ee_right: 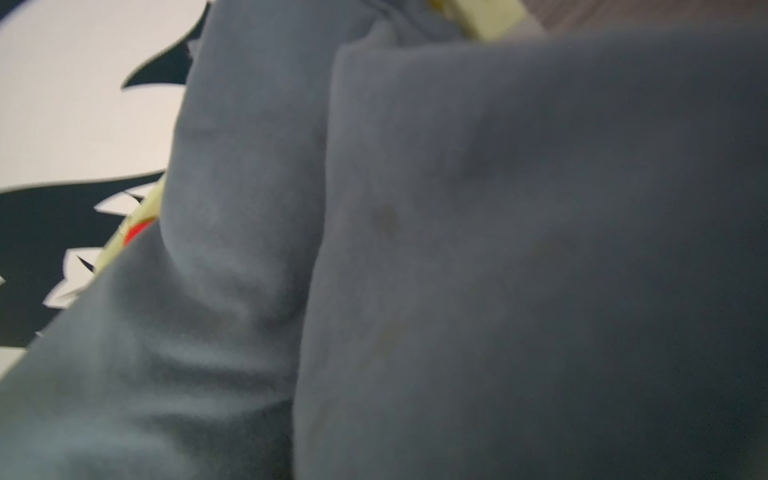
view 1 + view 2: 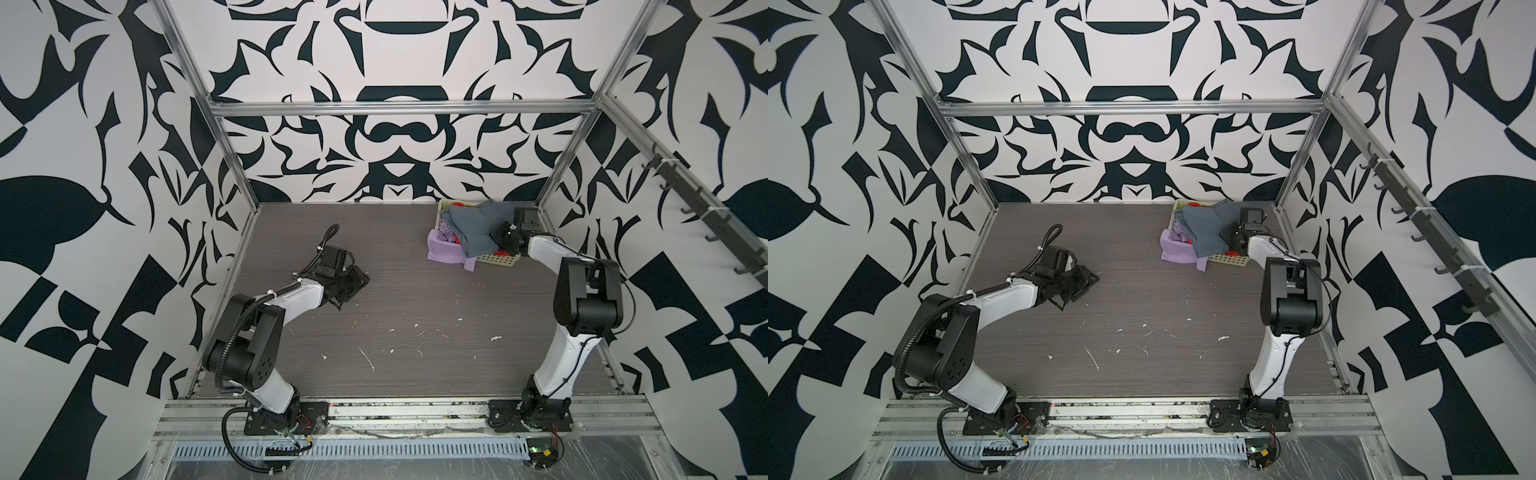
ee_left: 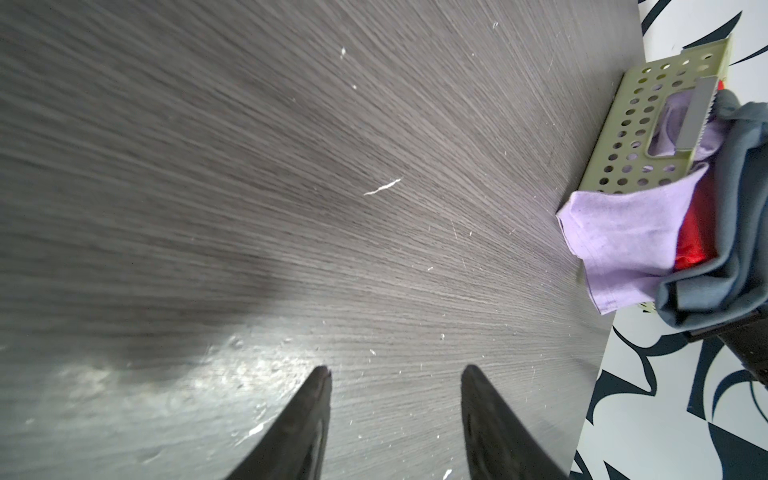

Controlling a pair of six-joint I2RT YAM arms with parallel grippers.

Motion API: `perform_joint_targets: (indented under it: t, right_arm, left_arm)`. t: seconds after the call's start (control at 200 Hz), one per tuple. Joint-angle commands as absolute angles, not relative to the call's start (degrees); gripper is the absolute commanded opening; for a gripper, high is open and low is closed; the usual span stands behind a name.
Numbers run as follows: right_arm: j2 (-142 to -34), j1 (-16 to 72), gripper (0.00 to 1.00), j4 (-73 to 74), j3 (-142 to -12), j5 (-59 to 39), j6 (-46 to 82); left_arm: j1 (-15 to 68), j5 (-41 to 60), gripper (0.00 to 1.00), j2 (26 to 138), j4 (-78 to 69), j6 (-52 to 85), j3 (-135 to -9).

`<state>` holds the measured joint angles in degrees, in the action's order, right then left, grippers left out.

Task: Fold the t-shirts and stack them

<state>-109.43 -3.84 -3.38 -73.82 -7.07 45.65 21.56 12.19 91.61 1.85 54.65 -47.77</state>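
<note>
Our left tool is hovering spread above the counter. Farther back, our right tool is sitting pressed together, its tips hidden in the blue-grey t-shirt. That cloth is blocking our right wrist view and covering the red t-shirt. The lilac t-shirt is spilling from the basket.

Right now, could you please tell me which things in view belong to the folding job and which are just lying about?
For the job: blue-grey t-shirt, red t-shirt, lilac t-shirt.

Just lying about: cream perforated basket holding them, white flecks on the table.
</note>
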Motion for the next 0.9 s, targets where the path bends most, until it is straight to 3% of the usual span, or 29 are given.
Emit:
perform_joint_targets:
  t: [0.0, 0.125, 0.215, 0.415, 0.485, 0.535, 0.575, 0.895]
  right_arm:
    - [-104.88, -3.43, 0.0, 2.56, -69.17, -7.17, 55.1]
    - [-104.62, -2.89, 0.0, 5.79, -67.84, -7.65, 58.63]
    - [-103.98, -2.39, 0.08, 5.49, -68.33, -7.13, 57.15]
    - [-105.11, -2.27, 0.1, 2.3, -71.83, -10.24, 52.73]
    - [-104.85, -1.96, 0.17, 1.69, -71.78, -10.26, 51.99]
    - [-104.33, -1.88, 0.33, 1.52, -71.32, -10.18, 51.8]
    - [-103.67, -1.8, 0.39, 1.3, -70.88, -10.0, 51.59]
    - [-94.23, -1.32, 0.45, -12.56, -73.39, -4.28, 39.85]
  left_arm:
    - [21.57, 12.02, 0.54, 92.95, 0.64, 55.29, -49.66]
    - [21.87, 12.56, 0.54, 93.46, 0.01, 55.49, -49.91]
    - [21.96, 12.55, 0.54, 93.41, 0.01, 55.43, -49.7]
    - [21.97, 12.7, 0.54, 93.65, -0.96, 55.74, -49.04]
    - [21.95, 12.89, 0.54, 93.83, -1.22, 55.74, -49.04]
    - [21.96, 12.96, 0.54, 93.86, -1.32, 55.9, -49.04]
    - [22.0, 12.96, 0.54, 93.86, -1.32, 55.89, -49.04]
    - [22.06, 13.27, 0.54, 94.9, -1.83, 55.72, -49.57]
